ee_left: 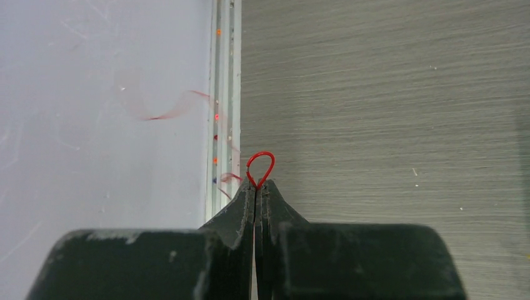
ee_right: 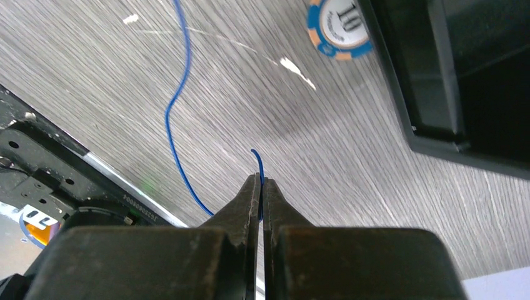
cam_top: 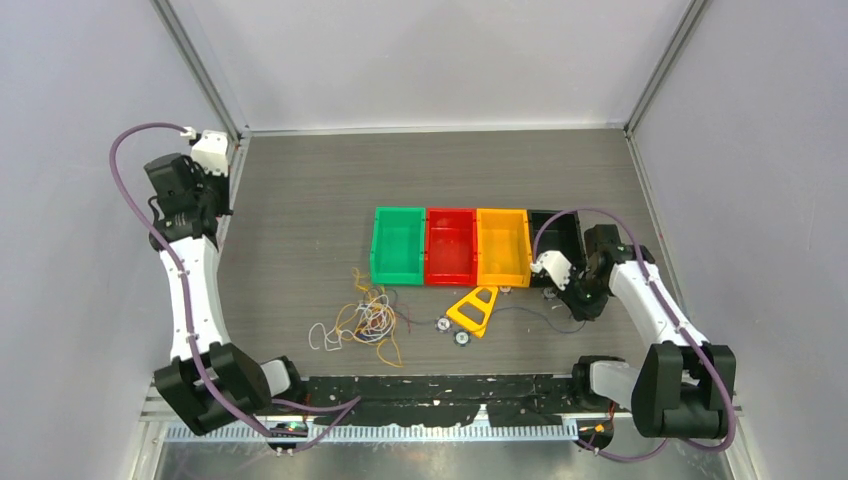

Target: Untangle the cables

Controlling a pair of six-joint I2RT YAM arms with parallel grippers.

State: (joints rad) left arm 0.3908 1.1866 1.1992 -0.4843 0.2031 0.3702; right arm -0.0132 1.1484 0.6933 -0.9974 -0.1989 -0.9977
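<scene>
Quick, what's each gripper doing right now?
Left gripper: shut on a thin red wire loop.
Right gripper: shut on a thin blue wire.

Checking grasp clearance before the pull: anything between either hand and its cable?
Nothing visible. The left hand is shut directly on a loop of the red cable, and the right hand is shut directly on the blue cable near its end.

The tabletop looks wood-grained — matt grey. The black fingers are scuffed, dull plastic; the red cable shines.
</scene>
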